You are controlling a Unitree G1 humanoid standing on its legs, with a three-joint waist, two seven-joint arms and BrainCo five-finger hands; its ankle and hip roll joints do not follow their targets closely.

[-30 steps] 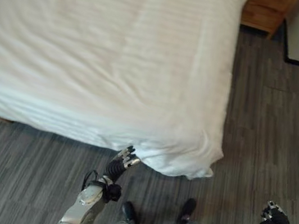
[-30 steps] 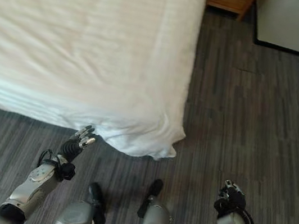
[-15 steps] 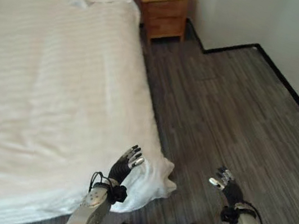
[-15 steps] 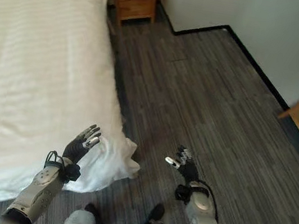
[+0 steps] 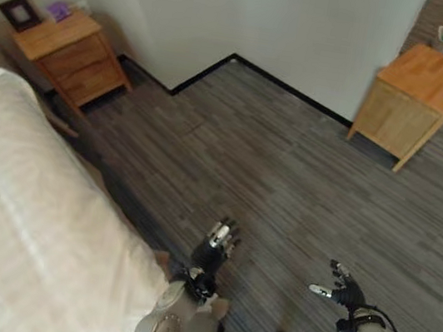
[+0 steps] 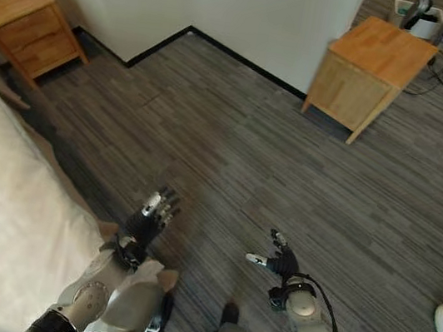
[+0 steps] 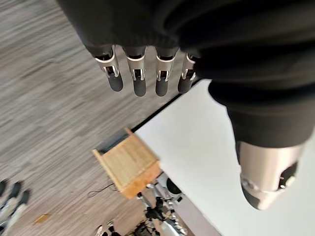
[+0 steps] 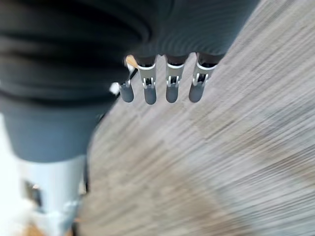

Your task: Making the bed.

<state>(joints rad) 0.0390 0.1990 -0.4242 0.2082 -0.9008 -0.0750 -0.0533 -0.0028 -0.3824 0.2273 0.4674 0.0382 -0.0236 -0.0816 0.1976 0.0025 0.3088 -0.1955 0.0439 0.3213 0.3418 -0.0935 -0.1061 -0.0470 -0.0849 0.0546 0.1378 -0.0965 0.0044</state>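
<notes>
Both the left hand and right hand, fingers straight and empty, hover off the white striped bed, risking a missed grasp.

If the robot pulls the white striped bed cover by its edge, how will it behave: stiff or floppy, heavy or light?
The white striped bed cover would probably be floppy: it drapes softly over the mattress edge and shows gentle creases. It may feel fairly heavy for cloth, since it spreads across the whole bed. It likely slides and bunches rather than moving as one piece.
</notes>
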